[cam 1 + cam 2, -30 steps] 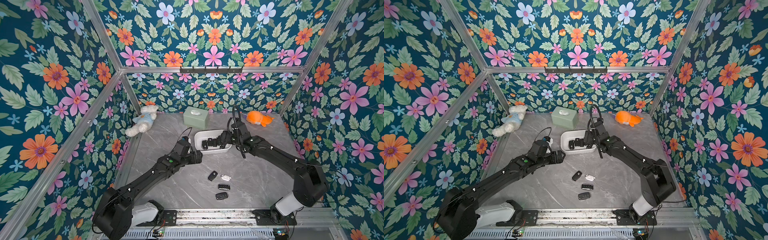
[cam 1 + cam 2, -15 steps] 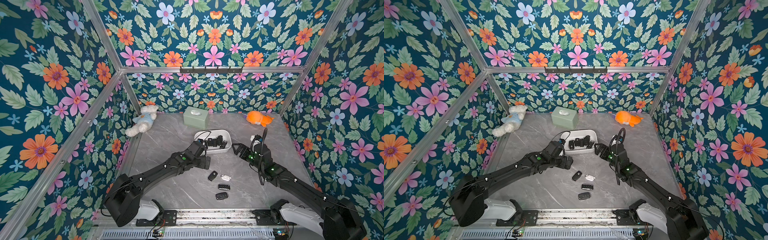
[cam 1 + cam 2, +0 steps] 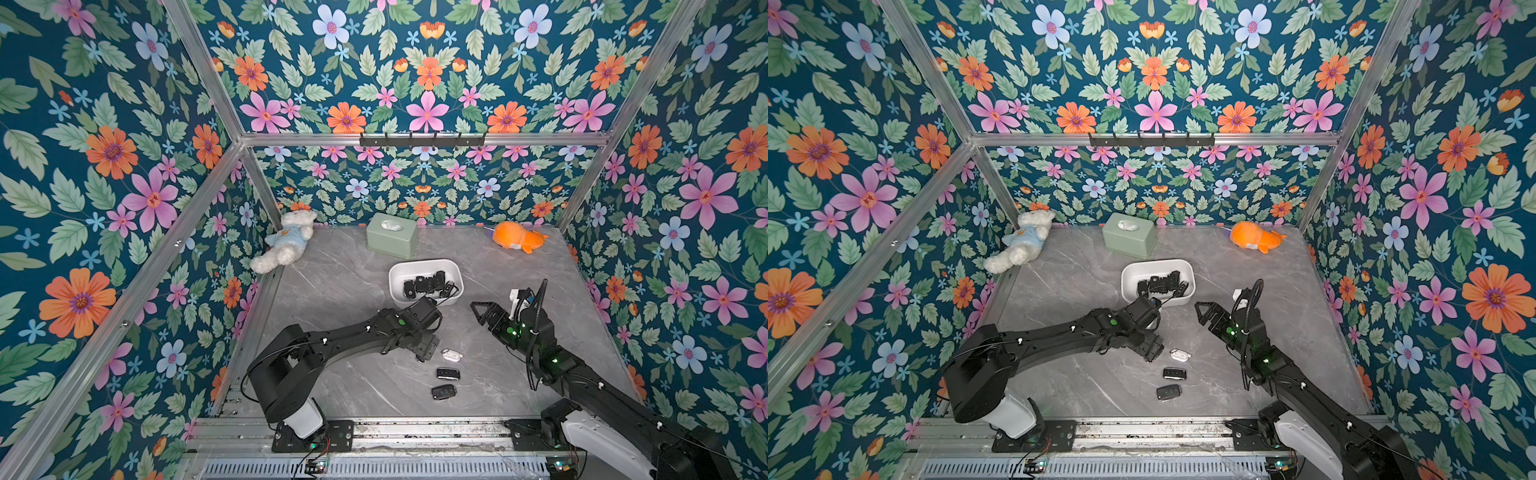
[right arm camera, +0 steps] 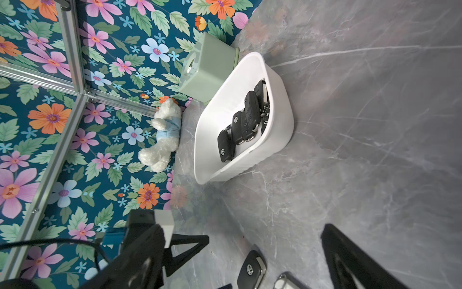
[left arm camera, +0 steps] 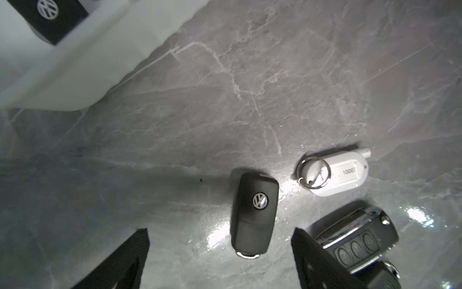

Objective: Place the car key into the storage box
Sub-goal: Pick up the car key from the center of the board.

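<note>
Both arms have shifted. The right tool (image 3: pixel 478 312) has pulled back out of the storage box (image 3: pixel 424 262) and now hangs above the counter (image 3: pixel 353 291) toward its right edge, fingers spread and empty. The left tool (image 5: pixel 218 231) has swung forward from beside the box and sits over the loose keys near the middle of the front edge.

Most of the job looks done. About five black keys (image 3: pixel 428 284) are piled in the box, which stands mid-counter toward the back edge.

Four items are still on the counter:
- A black car key (image 5: pixel 253 212), logo up, lies flat between the left tool's fingers. They are parted on either side of it and touch nothing, so it is not gripped. The arm hides this key in both top views.
- A white tagged fob (image 3: pixel 451 355) lies just beside it.
- A chrome-edged black key (image 3: pixel 448 374) lies nearer the front edge.
- Another black key (image 3: pixel 444 391) lies closest to the front edge.

By my reading, the step in hand is the pick of the logo-up key. The closing, lift, carry and drop into the box are all still to come. After that, the other pieces would each need their own trip.
</note>
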You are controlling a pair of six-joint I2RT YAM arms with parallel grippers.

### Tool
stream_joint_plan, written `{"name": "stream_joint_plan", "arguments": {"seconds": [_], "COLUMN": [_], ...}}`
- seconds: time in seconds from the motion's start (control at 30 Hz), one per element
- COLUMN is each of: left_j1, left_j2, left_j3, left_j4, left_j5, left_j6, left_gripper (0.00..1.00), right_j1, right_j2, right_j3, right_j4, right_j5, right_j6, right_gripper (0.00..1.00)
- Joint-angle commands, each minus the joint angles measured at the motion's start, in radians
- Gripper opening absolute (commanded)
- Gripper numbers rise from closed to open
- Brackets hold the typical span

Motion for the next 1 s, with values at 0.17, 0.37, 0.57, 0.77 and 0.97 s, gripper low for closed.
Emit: {"name": "stream_joint_plan", "arguments": {"seconds": [0.17,0.37,0.57,0.77,0.97], "left_j1": [-0.026,-0.029,-0.033,-0.037,-0.037], "left_j2": [0.074,0.104,0.131,0.158,0.177], "left_j3": [0.033,0.041,0.047,0.047,0.050], "left_j4": [-0.017,-0.018,-0.016,-0.013,-0.010], "left_j5": [0.010,0.022,0.045,0.057,0.058], "left_j6": [0.026,0.033,0.036,0.032,0.031], "left_gripper": [0.87,0.82,0.76,0.72,0.61], "right_j1": [0.000,0.000,-0.002,-0.002,-0.004], "right_j2": [0.000,0.005,0.018,0.023,0.021], "right_j3": [-0.032,-0.033,-0.024,-0.023,-0.026], "right_j4": [0.069,0.071,0.062,0.060,0.052], "right_j5": [-0.040,-0.041,-0.044,-0.043,-0.045], "right_j6": [0.052,0.059,0.059,0.061,0.063], "right_gripper": [0.99,0.99,0.99,0.99,0.99]}}
